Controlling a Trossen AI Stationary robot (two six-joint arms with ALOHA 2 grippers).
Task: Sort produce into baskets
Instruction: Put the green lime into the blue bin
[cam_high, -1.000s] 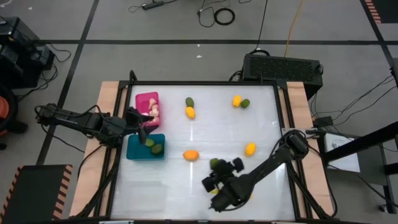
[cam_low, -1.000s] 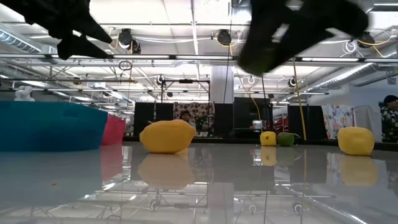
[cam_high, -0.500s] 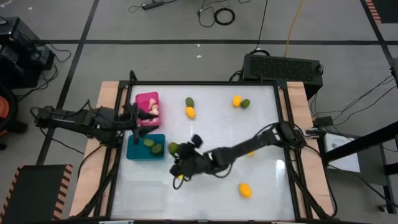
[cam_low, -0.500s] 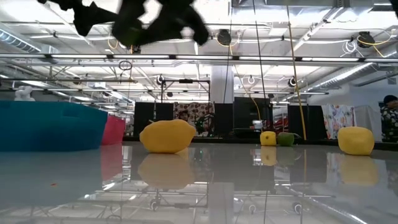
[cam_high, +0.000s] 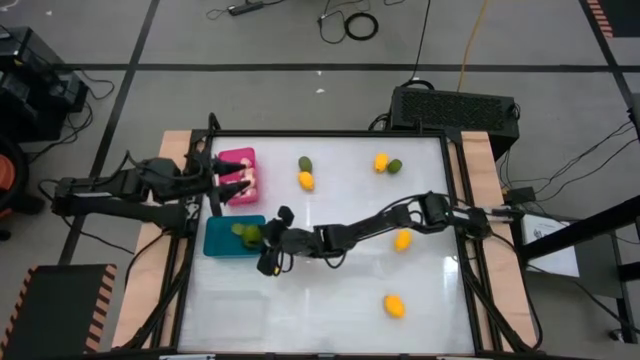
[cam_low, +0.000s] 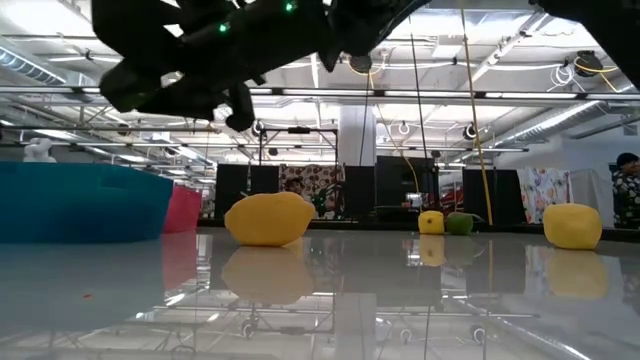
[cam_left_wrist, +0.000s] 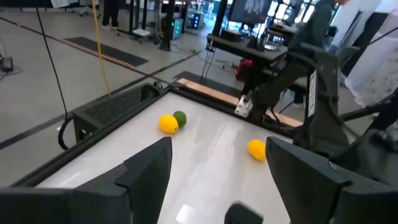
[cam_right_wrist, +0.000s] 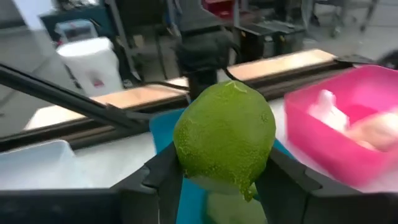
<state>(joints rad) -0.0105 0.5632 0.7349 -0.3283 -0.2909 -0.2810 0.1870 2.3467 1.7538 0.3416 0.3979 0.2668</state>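
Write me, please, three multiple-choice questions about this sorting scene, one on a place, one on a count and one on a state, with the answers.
1. Where is the right gripper?
A. At the teal basket
B. Over the table's far right corner
C. Off the table

2. How many yellow fruits lie loose on the table in the high view?
A. One
B. Four
C. Seven

3. What is the state of the right gripper?
A. Open and empty
B. Shut on a green lime
C. Shut on a white bulb

Answers:
1. A, since the high view shows the right arm stretched across to the teal basket's edge.
2. B, since yellow fruits show at four spots: two near the far edge, one by the right arm, one nearer the front.
3. B, since the right wrist view shows the lime clamped between the fingers.
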